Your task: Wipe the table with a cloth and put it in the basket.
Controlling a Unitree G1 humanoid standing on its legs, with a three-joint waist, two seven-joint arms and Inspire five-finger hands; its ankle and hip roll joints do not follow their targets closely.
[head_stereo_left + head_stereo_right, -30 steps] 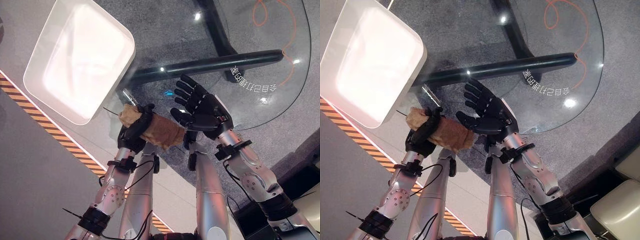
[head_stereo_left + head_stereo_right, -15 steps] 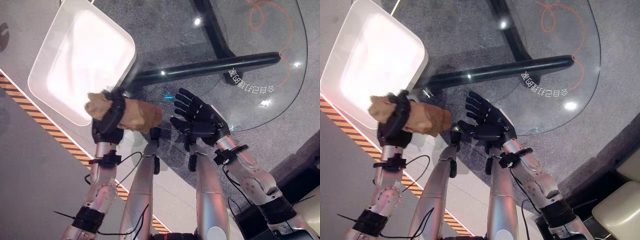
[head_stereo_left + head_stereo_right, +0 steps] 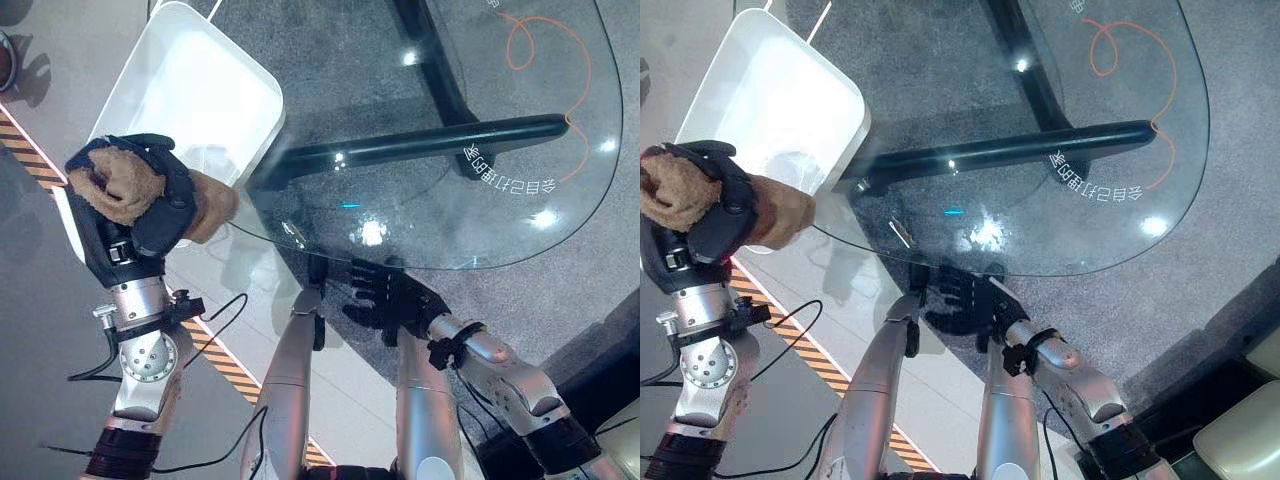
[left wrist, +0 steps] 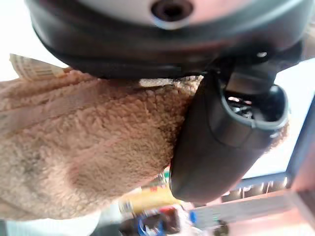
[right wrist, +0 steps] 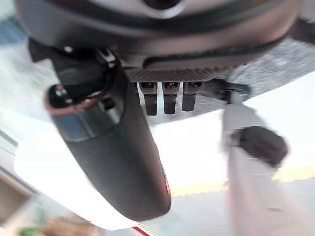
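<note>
My left robot hand [image 3: 150, 205] is curled tight round the cloth [image 3: 115, 185], bunched tan fleece w/ ends sticking out both sides of the grip. Cloth sits at the near edge of the white basket [image 3: 215, 70], which is on the left end of the glass counter [image 3: 520, 215]. Wiping looks done, judging by the cloth being off the glass; step in hand = drop it in the basket.

To do it well: carry the cloth further over the basket's middle, not just the rim, since it hangs about level w/ the near wall now. Lower it inside before letting go, then spread the fingers fully so the fleece doesn't snag on them. Watch the loose end toward the counter; it could drape over the rim.

My right robot hand [image 3: 385, 300] is low, at the counter's near edge and a little above it, idle; fingers look relaxed, holding nothing.

Writing: white characters on the counter near the orange squiggle [image 3: 530, 45]; can't read them. A label tag shows on the cloth in the left wrist view, too unclear to read.
</note>
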